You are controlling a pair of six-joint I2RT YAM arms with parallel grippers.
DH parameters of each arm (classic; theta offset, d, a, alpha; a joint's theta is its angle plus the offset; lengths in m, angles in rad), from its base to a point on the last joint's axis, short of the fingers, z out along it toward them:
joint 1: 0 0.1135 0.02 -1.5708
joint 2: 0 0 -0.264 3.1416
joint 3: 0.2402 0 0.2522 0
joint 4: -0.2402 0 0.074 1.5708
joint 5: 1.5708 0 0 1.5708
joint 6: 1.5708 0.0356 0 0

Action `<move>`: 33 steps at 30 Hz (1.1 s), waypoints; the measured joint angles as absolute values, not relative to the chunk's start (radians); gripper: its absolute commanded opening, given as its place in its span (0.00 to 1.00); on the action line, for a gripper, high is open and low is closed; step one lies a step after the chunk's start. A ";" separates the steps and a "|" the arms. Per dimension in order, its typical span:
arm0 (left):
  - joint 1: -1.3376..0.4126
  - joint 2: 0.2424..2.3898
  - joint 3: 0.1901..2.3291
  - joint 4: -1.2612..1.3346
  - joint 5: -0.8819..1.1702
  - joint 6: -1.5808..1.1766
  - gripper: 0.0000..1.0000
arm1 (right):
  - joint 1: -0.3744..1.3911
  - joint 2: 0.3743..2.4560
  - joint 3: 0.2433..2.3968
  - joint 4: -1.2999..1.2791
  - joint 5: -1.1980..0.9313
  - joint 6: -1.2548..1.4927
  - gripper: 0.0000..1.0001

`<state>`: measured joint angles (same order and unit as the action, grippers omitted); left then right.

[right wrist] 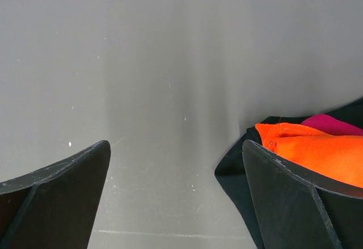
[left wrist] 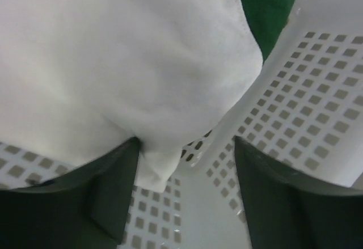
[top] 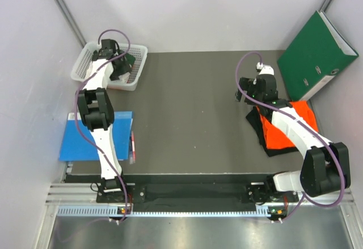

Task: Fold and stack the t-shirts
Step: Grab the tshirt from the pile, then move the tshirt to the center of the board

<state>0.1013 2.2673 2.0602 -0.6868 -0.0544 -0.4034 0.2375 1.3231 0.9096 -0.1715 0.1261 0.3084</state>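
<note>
Grey tabletop [top: 187, 107] between pale walls: a white t-shirt [left wrist: 125, 62] with dark green cloth lies bunched in the perforated white basket [left wrist: 317, 90] at the far left corner. The left gripper [left wrist: 186, 147] hangs over it with its jaws apart, a fold touching one finger. At the right an orange t-shirt [top: 283, 136] lies on a black t-shirt [top: 258, 125], the right gripper [right wrist: 176, 144] spread wide over bare table just beside them; a green binder [top: 317, 56] leans far right and a blue book [top: 85, 138] lies near left.

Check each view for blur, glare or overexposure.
Top external: sharp, evenly lit. Left wrist: soft white cloth shirt in close-up, blurred and near overexposed. Right wrist: pale vertical glare streaks on the grey tabletop; bright orange cloth shirt saturated.
</note>
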 measured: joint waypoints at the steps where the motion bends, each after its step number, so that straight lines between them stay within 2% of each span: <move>1: 0.101 2.272 2.061 -0.683 -0.041 -0.409 0.37 | 0.237 1.323 0.910 -0.171 0.126 0.308 1.00; 4: 0.100 2.292 2.076 -0.677 -0.015 -0.427 0.00 | 0.237 1.323 0.910 -0.171 0.126 0.308 1.00; 14: 0.101 2.276 2.066 -0.653 -0.020 -0.420 0.00 | 0.237 1.323 0.893 -0.165 0.120 0.315 1.00; 23: 0.105 1.971 1.987 -0.574 -0.063 -0.398 0.00 | 0.237 1.323 0.890 -0.157 0.102 0.324 1.00; 28: 0.101 1.809 1.985 -0.509 0.052 -0.418 0.00 | 0.237 1.323 0.889 -0.155 0.101 0.328 1.00; 33: 0.049 1.755 1.986 -0.463 0.192 -0.448 0.00 | 0.237 1.323 0.875 -0.144 0.101 0.336 0.99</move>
<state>0.0486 1.7550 1.9862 -0.4629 0.1921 -0.4480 0.2375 1.3231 0.8753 -0.1436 0.1005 0.3355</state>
